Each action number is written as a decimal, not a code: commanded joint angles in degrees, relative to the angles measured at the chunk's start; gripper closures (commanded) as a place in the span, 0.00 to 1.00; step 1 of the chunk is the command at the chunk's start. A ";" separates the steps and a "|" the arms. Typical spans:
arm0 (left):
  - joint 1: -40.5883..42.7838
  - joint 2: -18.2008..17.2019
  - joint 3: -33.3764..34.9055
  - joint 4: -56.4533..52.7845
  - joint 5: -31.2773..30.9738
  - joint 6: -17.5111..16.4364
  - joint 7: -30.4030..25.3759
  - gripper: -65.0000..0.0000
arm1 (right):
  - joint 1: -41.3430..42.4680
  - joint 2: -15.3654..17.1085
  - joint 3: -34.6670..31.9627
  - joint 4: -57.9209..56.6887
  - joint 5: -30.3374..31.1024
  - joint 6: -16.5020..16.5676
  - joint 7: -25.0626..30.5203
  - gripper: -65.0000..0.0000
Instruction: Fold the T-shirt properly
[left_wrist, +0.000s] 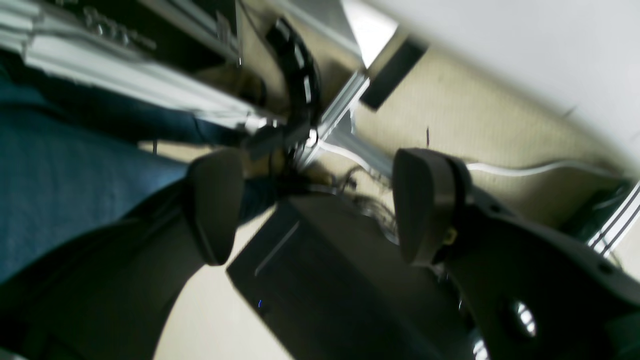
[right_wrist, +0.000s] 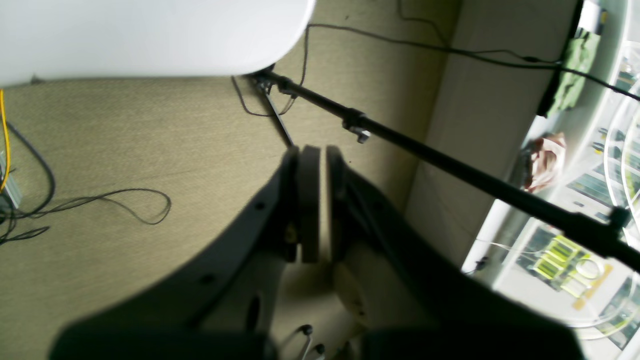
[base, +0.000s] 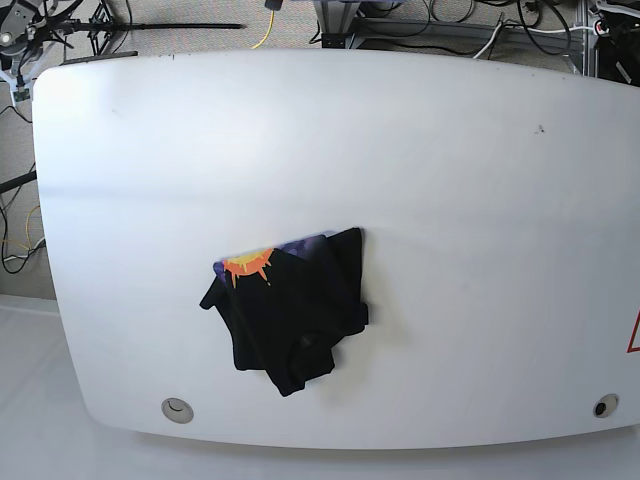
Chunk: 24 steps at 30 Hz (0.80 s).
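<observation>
T-shirt (base: 288, 312) lies bunched on the white table (base: 450, 200); left end effector (left_wrist: 310, 205) gapes empty, right end effector (right_wrist: 317, 200) is closed, holding nothing

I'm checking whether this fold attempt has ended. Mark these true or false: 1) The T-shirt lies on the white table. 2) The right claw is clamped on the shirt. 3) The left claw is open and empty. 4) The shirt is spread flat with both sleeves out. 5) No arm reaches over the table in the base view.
1) True: the T-shirt lies on the white table.
2) False: the right claw is shut on nothing, over the floor.
3) True: the left claw is open and empty.
4) False: it is bunched into an uneven bundle.
5) True.
</observation>
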 joint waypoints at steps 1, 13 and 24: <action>0.53 -0.54 -0.29 -2.88 2.91 0.12 -0.63 0.35 | -0.22 0.82 0.63 -3.96 -1.69 -0.18 1.72 0.97; 0.35 -0.54 -0.29 -19.67 12.14 0.12 -8.02 0.35 | -0.22 0.82 0.55 -21.45 -2.39 -0.18 10.43 0.97; -1.32 -0.54 -0.29 -43.41 26.38 0.12 -34.39 0.35 | 2.69 -0.24 -0.33 -40.88 -8.63 -0.18 25.99 0.97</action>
